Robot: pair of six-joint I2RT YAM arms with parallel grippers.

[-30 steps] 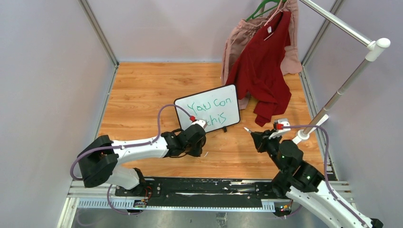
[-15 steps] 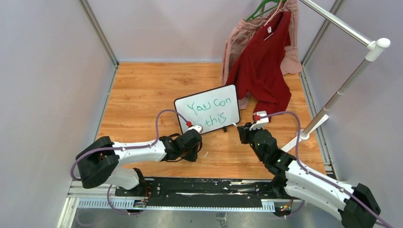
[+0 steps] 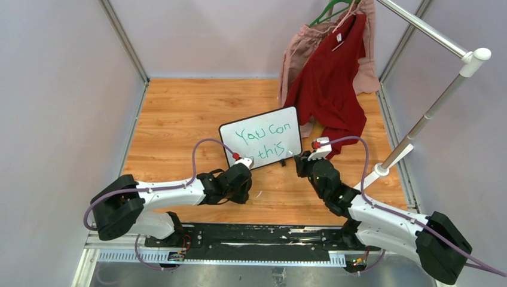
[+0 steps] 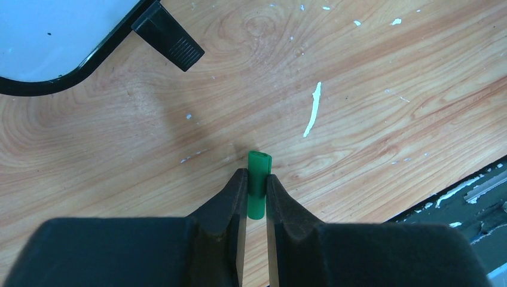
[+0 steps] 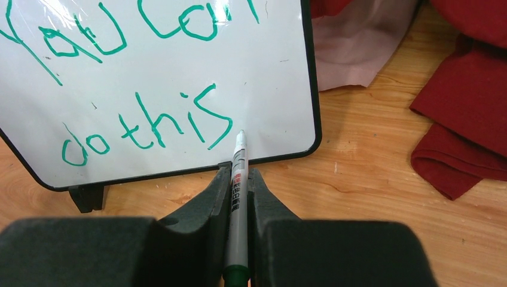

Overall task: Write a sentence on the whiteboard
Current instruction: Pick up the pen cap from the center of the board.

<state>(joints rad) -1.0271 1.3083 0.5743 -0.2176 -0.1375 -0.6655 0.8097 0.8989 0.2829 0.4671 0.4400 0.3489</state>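
Setup is a wood-grain tabletop (image 3: 179, 113) boxed in by plain pale grey walls (image 3: 60, 89), with a black base rail (image 3: 251, 236) along the bottom of the top view. Up close the wood is pretty scuffed, with white flecks and one long white smear (image 4: 312, 107).

The whiteboard (image 3: 288, 143) stands propped up roughly mid-frame, a bit right of center, tilted on its little black feet (image 4: 170, 39). The sentence (image 3: 263, 133) on it reads "You can / do this" in green.

The left claw (image 4: 256, 179) is low over bare wood just below-left of the board, pinching a small green cap (image 4: 259, 164) between its fingers. The right claw (image 5: 239, 173) is clamped on a marker (image 5: 238, 161), whose tip sits at the board's lower right corner, just right of the "S". I can't tell if it's actually touching.

Clutter-wise, a red garment (image 3: 329, 89) and a pink garment (image 3: 299, 54) hang off a green hanger (image 3: 329, 9) at upper right. They drape down right beside the board's right edge and onto the wood. A metal clothes rail (image 3: 418, 27) cuts diagonally across the right side.
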